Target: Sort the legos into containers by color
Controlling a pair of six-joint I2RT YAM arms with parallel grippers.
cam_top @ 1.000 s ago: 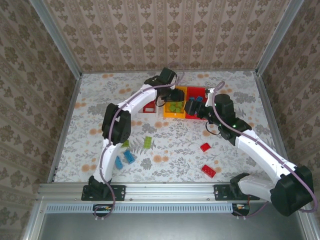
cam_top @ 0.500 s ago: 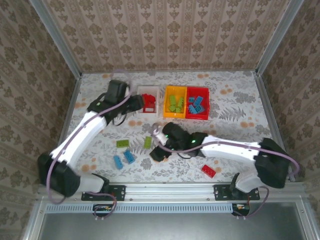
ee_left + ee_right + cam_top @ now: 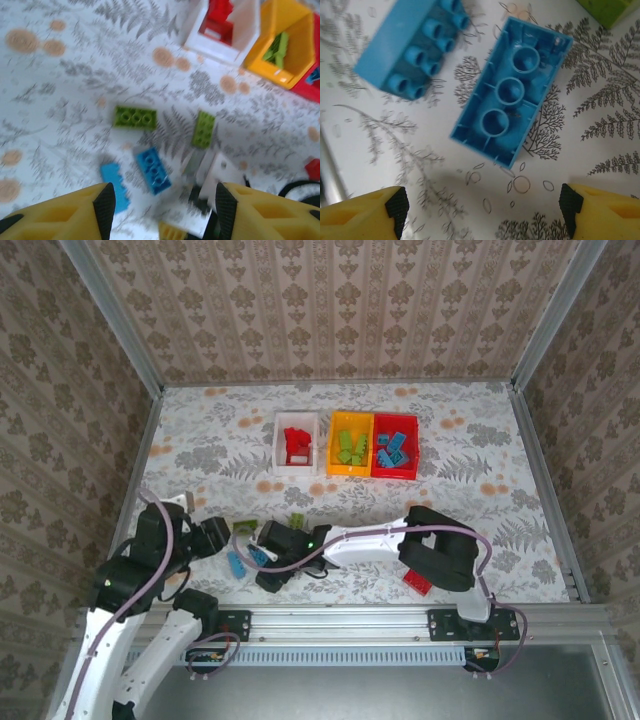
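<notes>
Blue lego [image 3: 512, 90] upside down on table [image 3: 445, 165], hollow side up, long axis from upper right to lower left in right wrist view. Second blue lego [image 3: 412, 45] just beside, on its side, roughly parallel. Right gripper [image 3: 482, 205] above both, spread wide, holding nothing. Left gripper [image 3: 165, 205] also wide, empty, toward table's front left.

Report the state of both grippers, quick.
Left gripper: open, holding nothing.
Right gripper: open, holding nothing, with an upside-down blue brick lying just ahead of its fingers.
</notes>
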